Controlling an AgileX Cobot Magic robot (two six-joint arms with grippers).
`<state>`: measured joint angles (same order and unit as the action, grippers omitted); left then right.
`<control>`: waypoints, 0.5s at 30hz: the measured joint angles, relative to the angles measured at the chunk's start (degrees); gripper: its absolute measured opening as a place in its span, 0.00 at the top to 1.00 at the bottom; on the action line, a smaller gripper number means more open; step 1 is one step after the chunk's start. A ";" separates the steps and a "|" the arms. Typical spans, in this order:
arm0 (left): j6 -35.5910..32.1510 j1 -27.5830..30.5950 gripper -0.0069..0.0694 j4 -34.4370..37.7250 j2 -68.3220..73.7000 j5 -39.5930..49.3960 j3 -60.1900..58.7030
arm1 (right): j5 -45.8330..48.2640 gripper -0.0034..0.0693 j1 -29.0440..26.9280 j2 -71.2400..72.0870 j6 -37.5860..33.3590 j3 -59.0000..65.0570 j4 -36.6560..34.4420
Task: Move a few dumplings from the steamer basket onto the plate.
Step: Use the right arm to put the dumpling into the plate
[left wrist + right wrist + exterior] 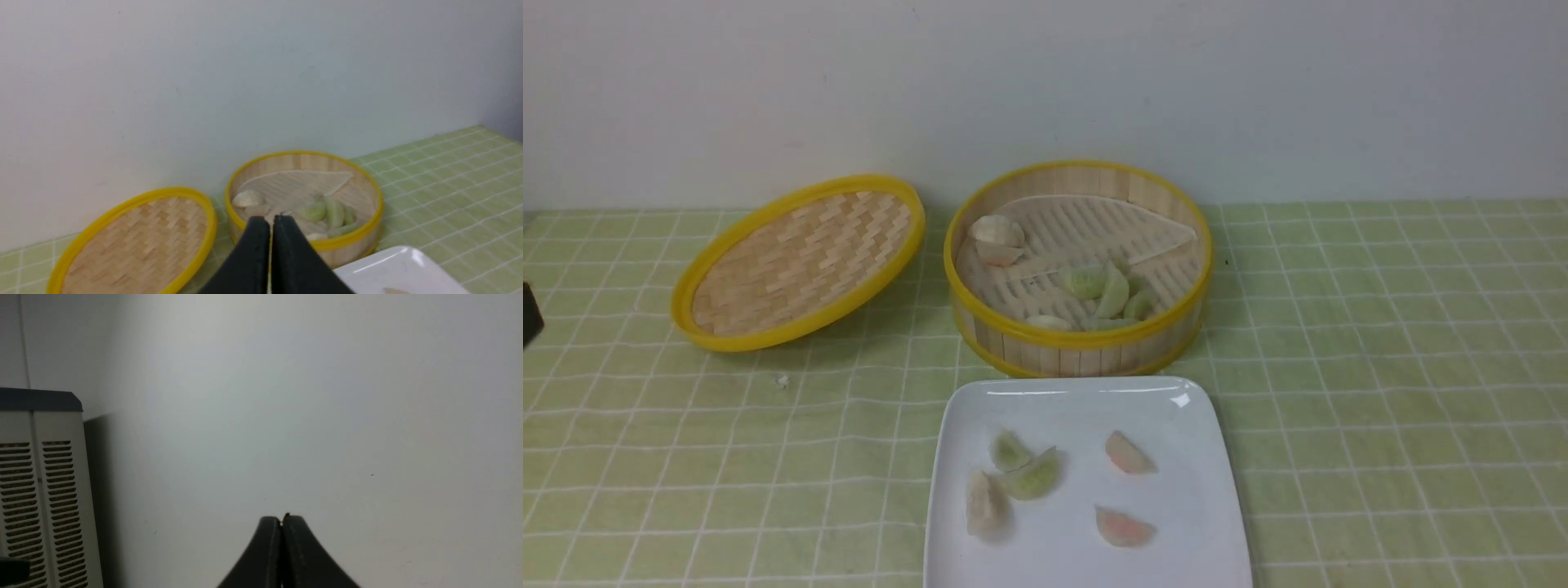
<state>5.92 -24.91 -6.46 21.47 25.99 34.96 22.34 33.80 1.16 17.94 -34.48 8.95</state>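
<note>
Dumplings (1058, 486) are shown in two groups relative to the steamer basket (1078, 339), which stands on a green checked tablecloth (1380, 367) close before a pale wall (1045, 82). Five dumplings lie on the white square plate (1184, 498), whose far edge sits just in front of the basket: two pale green ones touching each other, a whitish one near them, and two pinkish ones lying apart on the plate's right half. More dumplings (1107, 294) are seen inside the basket, a greenish cluster toward its near wall and two whitish pieces at its left wall, all resting on a pale slatted liner (1086, 224) that is lifted along the basket's far side. A shallow woven lid (800, 261) with a yellow rim lies to the left of the basket, tilted, with its inner face up. In the left wrist view the left gripper (270, 222) is seen with its black fingers pressed together on nothing, held away from the basket, with the basket rim behind its tips. In the right wrist view the right gripper (282, 520) is likewise drawn together and empty, pointed at a bare wall beside a vented grey cabinet (41, 490); none of the task objects is seen there.
</note>
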 joint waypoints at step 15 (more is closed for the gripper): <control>-7.62 21.43 0.92 7.37 -21.97 -7.97 -36.23 | -0.01 0.97 0.00 0.00 0.00 0.00 0.00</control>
<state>-1.70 -3.47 0.92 -0.49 18.02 -1.28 22.33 33.80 1.16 17.94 -34.48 8.95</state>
